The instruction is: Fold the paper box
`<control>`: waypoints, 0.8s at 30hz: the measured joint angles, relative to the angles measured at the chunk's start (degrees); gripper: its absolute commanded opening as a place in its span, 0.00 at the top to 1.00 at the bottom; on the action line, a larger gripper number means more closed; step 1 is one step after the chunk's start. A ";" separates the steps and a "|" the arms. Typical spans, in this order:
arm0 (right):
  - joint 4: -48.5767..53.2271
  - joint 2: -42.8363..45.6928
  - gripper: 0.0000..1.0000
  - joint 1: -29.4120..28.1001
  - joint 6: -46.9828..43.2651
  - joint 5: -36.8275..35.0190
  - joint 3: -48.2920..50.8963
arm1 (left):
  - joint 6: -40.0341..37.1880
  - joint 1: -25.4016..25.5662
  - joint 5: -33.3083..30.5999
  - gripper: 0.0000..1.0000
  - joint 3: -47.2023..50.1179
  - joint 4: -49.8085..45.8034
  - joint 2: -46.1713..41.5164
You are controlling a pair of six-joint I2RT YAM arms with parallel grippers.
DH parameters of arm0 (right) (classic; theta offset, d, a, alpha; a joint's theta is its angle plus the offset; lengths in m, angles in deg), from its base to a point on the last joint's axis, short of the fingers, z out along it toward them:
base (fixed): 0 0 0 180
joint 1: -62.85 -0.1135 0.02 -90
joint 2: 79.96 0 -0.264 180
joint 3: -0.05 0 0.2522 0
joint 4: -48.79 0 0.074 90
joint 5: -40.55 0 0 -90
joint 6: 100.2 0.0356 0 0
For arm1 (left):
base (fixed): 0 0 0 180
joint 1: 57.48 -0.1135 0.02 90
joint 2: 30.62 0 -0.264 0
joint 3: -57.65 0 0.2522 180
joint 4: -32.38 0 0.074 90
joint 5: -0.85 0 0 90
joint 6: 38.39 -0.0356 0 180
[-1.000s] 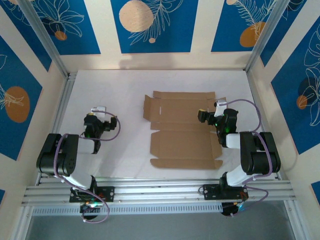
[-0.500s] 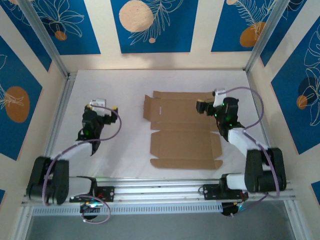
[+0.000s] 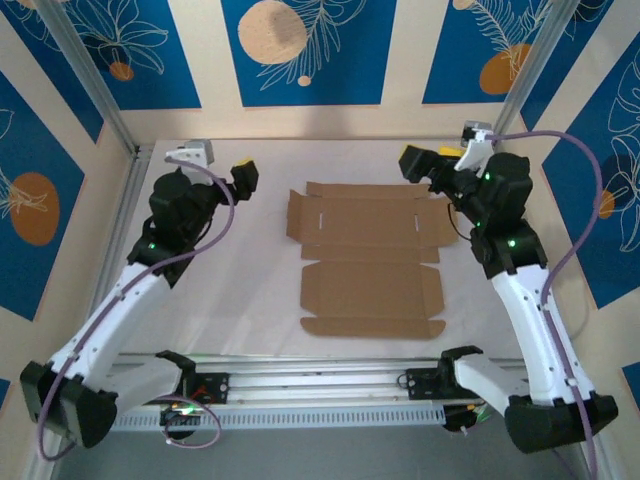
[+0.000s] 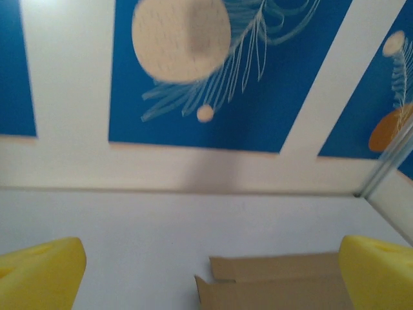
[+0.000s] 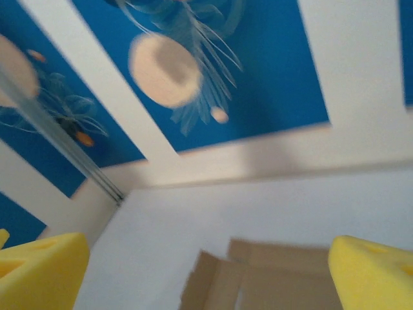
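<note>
The box (image 3: pixel 368 258) lies flat and unfolded on the white bench (image 3: pixel 240 300), between the two end effectors and below both. Its panels run long from left to right, side flaps spread out. The left end effector (image 3: pixel 243 178) hangs off its far left corner, yellow fingers (image 4: pixel 39 271) wide apart, holding nothing. The right end effector (image 3: pixel 428 160) hovers over the far right corner, likewise spread and empty.
</note>
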 measured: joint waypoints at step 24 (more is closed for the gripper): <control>26.80 -31.39 0.44 -13.22 0.81 -3.91 -1.60 | 0.04 -1.92 26.82 0.30 -38.25 -30.93 55.67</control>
